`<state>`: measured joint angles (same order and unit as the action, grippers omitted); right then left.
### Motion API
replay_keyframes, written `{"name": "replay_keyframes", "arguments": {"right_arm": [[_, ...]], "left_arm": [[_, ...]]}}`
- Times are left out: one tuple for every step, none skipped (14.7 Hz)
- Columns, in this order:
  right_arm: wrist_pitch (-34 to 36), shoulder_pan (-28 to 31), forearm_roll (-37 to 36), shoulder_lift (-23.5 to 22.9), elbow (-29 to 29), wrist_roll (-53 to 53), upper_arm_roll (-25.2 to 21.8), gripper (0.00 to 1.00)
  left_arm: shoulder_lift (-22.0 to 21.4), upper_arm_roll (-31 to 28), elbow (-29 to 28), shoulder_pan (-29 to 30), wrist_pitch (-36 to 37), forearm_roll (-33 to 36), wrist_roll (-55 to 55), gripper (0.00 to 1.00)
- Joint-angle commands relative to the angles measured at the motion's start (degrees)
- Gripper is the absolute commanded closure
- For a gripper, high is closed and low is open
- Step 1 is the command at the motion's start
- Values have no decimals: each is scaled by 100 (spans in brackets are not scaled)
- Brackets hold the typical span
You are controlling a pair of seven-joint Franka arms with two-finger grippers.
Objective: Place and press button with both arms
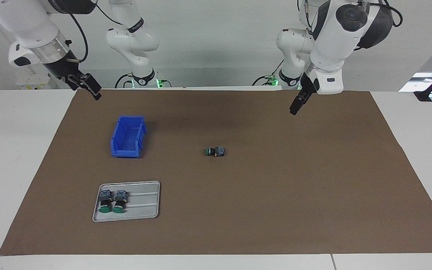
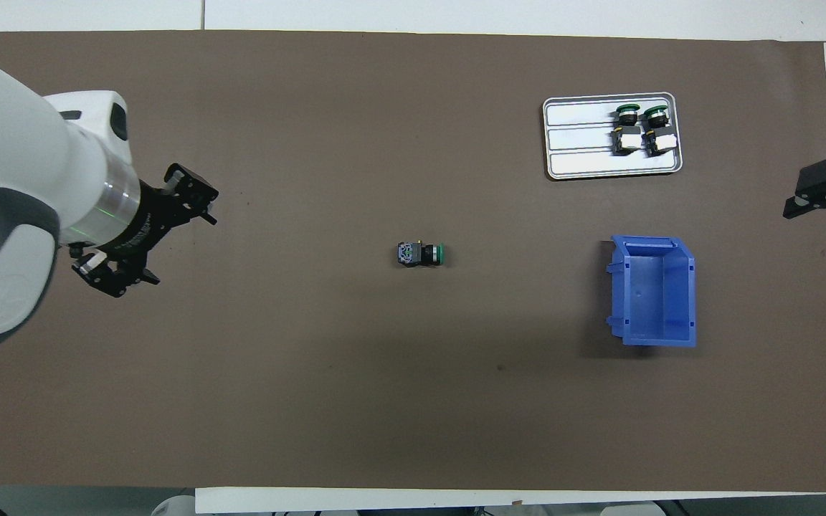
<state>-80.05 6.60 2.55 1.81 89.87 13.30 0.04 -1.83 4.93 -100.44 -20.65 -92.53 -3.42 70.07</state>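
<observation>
Left gripper point(image 2: 162, 236) hanging over the brown mat point(image 1: 276, 195) at middle left of the overhead view, fingers apart, right gripper point(image 1: 88, 87) hovering at upper left of the facing view, fingers apart, button point(image 1: 216, 151) lying sideways at mat centre, nothing standing between, blue bin point(image 1: 128, 137) and grey tray point(image 1: 144, 202) with two more buttons point(image 1: 112, 200) sitting apart, both views showing the bin's inside.

Even, bright light falls from above; shadows are soft. A faint shadow lies on the matte brown paper mat point(image 1: 276, 187) below the left arm's black two-finger pincer point(image 1: 297, 104). The glossy blue plastic bin point(image 2: 653, 290) casts a dim shadow beside itself. Both views are sharp.
</observation>
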Motion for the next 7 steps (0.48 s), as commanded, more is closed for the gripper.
{"name": "replay_keyframes", "arguments": {"right_arm": [[-28,25,-88,161,293,-985,-31,0],[-37,43,-88,162,294,-1057,-31,0],[-55,86,-88,162,311,-1092,-22,0],[-63,61,-88,197,355,-1101,-22,0],[-72,34,-97,214,373,-1101,-22,0],[-72,17,-105,215,355,-1101,-22,0],[-72,16,-140,215,355,-1101,-22,0]], "left_arm": [[191,-71,-116,-368,-553,-298,960,0],[340,-80,-116,-639,-678,-291,1330,0],[489,-89,-107,-851,-792,-299,1656,0],[587,-80,-107,-957,-993,-299,2059,0],[692,-72,-107,-1071,-1213,-299,2507,0],[893,-80,-63,-1238,-1407,-299,2947,0],[1087,-89,-37,-1492,-1539,-299,3334,0]]}}
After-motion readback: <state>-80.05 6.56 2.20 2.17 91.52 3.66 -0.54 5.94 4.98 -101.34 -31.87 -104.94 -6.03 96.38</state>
